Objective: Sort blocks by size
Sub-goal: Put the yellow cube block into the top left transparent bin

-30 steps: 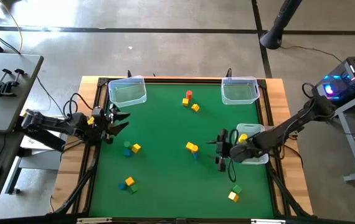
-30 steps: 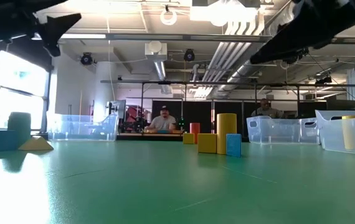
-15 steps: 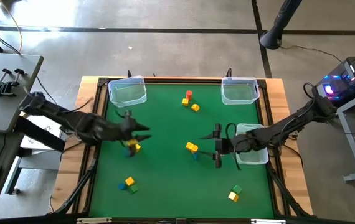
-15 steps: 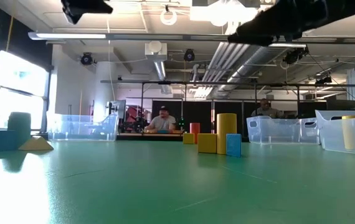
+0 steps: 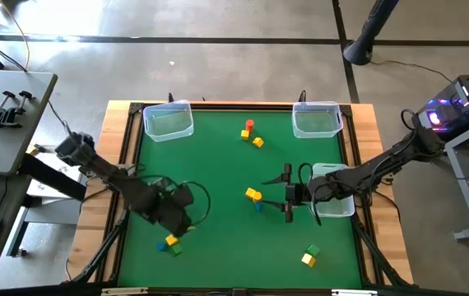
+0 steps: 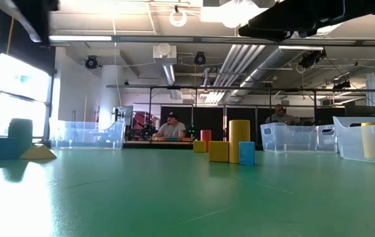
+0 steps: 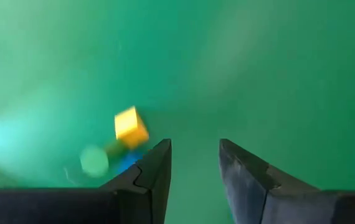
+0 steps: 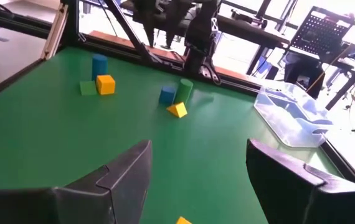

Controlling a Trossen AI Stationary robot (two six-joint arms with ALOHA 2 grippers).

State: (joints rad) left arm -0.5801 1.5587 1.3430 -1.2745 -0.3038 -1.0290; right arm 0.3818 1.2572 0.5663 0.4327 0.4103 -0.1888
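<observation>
Left end effector (image 5: 185,222) hangs over the left half of the green tabletop (image 5: 218,164), fingers parted with bare mat between them. Its wrist view shows three blocks just beyond the tips: one yellow (image 7: 131,126), one green (image 7: 93,160), one blue (image 7: 127,163). Right end effector (image 5: 288,197) sits right of centre, spread wide and grasping nothing.

Three clear bins: two at the corners of one long edge (image 5: 169,121) (image 5: 316,120), a third (image 5: 337,205) against the right edge under the right arm, with what may be a yellow piece (image 6: 372,141) inside.

From above, eleven loose blocks show:
- a red (image 5: 250,125) and two yellow (image 5: 252,138) between the corner bins;
- two yellow (image 5: 253,195) and a blue (image 5: 257,205) just before the right end effector;
- a green (image 5: 313,249) and a yellow (image 5: 307,260) toward the opposite long edge, right side;
- a yellow (image 5: 171,239), green (image 5: 174,249) and blue (image 5: 161,246) toward that edge, left side.

Open mat lies across the middle, bounded by a dark rail and wooden border (image 5: 366,131). Beyond is a workshop with ceiling ducts; two people (image 6: 172,128) sit at the back.
</observation>
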